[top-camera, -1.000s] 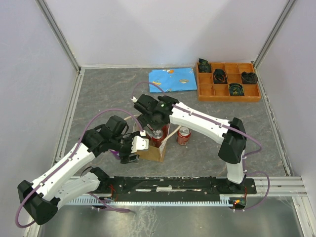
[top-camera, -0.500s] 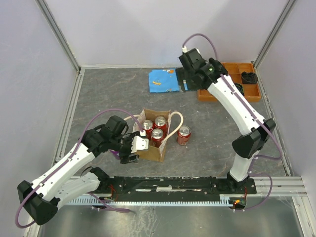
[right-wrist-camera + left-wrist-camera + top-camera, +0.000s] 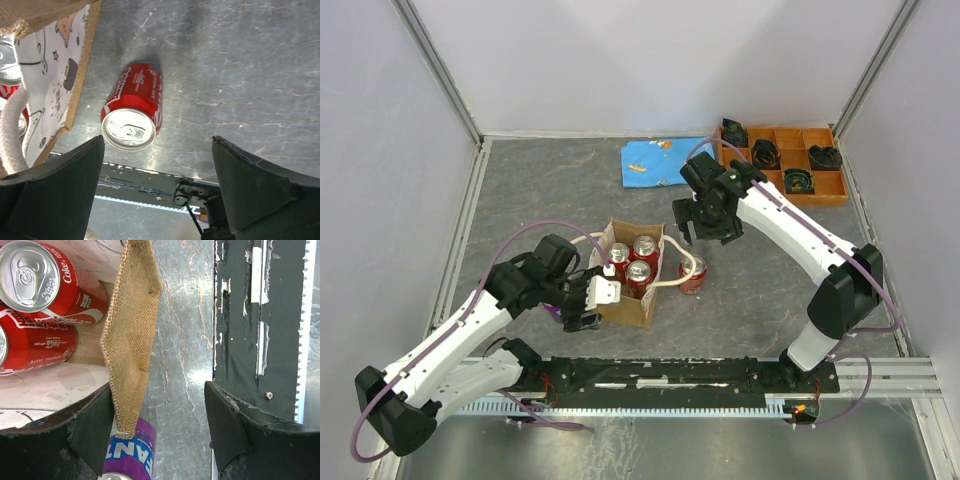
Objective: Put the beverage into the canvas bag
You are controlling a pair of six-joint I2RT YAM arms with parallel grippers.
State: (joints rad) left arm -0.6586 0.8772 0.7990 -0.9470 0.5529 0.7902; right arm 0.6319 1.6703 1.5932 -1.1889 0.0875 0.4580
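The canvas bag (image 3: 625, 308) stands open mid-table with three red cola cans (image 3: 641, 248) inside. Its burlap side (image 3: 132, 335) and two of the cans (image 3: 35, 275) show in the left wrist view, its printed cream face (image 3: 55, 95) in the right wrist view. Another red cola can (image 3: 692, 275) stands upright on the table just right of the bag, also in the right wrist view (image 3: 132, 107). My right gripper (image 3: 700, 228) is open and empty, above and just behind this can (image 3: 157, 142). My left gripper (image 3: 592, 300) is open at the bag's left near corner, the burlap edge between its jaws (image 3: 157, 387).
A purple Fanta can (image 3: 127, 455) stands on the table under my left gripper, against the bag's corner. A blue cloth (image 3: 660, 162) and an orange compartment tray (image 3: 782, 188) with dark items lie at the back. A black rail (image 3: 670, 375) runs along the near edge.
My right arm left the bag, swung up toward the tray, then came back down over the loose red can. Three cans now show in the bag. The left arm has not moved.
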